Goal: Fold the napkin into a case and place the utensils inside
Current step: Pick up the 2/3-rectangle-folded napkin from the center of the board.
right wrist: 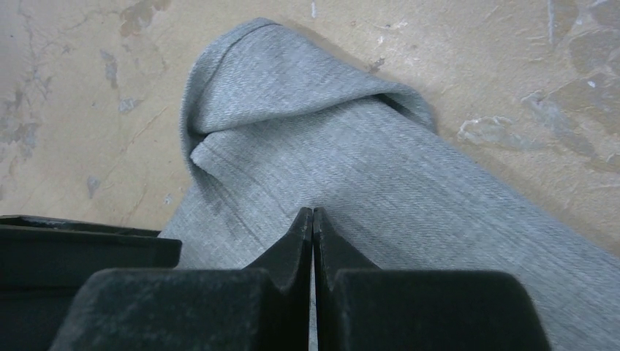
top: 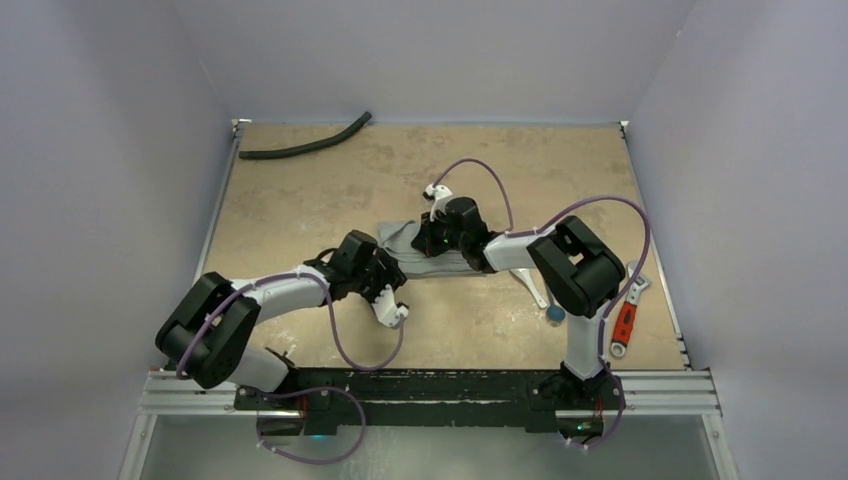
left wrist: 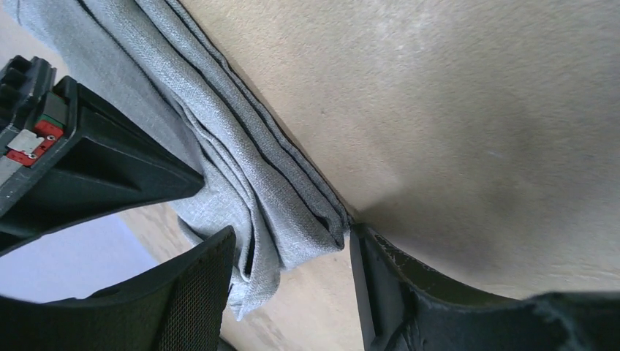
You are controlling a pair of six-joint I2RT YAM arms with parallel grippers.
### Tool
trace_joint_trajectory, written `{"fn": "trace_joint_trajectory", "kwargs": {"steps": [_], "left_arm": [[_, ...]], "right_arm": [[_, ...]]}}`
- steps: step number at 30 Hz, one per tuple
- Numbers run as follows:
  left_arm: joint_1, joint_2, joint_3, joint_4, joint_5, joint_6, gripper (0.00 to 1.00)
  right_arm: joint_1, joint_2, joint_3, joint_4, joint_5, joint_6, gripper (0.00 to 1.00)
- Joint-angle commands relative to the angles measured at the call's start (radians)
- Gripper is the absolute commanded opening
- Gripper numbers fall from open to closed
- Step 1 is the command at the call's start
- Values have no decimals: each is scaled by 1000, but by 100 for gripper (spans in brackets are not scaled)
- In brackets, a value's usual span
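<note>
Where the napkin lies: the large, soft grey woven-cloth napkin sits at the middle of the flat, scuffed tan table. It is folded into an oblong band that runs from 9 o'clock to 3 o'clock in the top view.
Napkin layers: the left wrist view shows several layers stacked along one long edge, their hems lying close together and flat on the table.
Napkin end: in the right wrist view one end is rolled over into a rounded hump.
Left fingers: the black left fingers are at the band's 7 o'clock corner and stand partly open, one on each side of the layered end. One tip touches the cloth edge and the other is just beside it. The cloth between them lies flat, neither pinched nor lifted.
Right fingers: the black right fingers are closed pad to pad with nothing visible between them, and their tips rest on top of the band.
Utensils: the small white spoon lies on bare table at 4 o'clock from the napkin, partly under the right arm. The thin dark stick with a round blue end is just beside it, and only the blue end shows clearly. Both are outside the napkin.
Other things: a red-handled metal wrench lies near the table's 4 o'clock edge. A long black curved hose lies at 11 o'clock.
</note>
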Motion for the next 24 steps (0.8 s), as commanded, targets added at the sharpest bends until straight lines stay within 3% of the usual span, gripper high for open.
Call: {"fn": "trace_joint_trajectory", "kwargs": {"steps": [1,4,9,14,16,18,24], "left_arm": [[3,42,-53,34,29,44,58],[3,44,-83,82,25,60,54],[3,46,-129,203,-6,63,39],[1,63,-124,226,-13,42,33],[2,66,-112,223,-11,15,22],[2,64,-65,169,-11,-30,0],[3,62,67,-72,18,-172,0]], "right_arm": [[9,24,-15,54,18,18,0],[10,35,-33,65,25,29,0],[15,43,-70,89,33,48,0],[22,41,-82,96,32,55,0],[29,40,-87,93,31,56,0],[33,33,-94,92,30,53,0],[34,0,-90,70,22,10,0]]}}
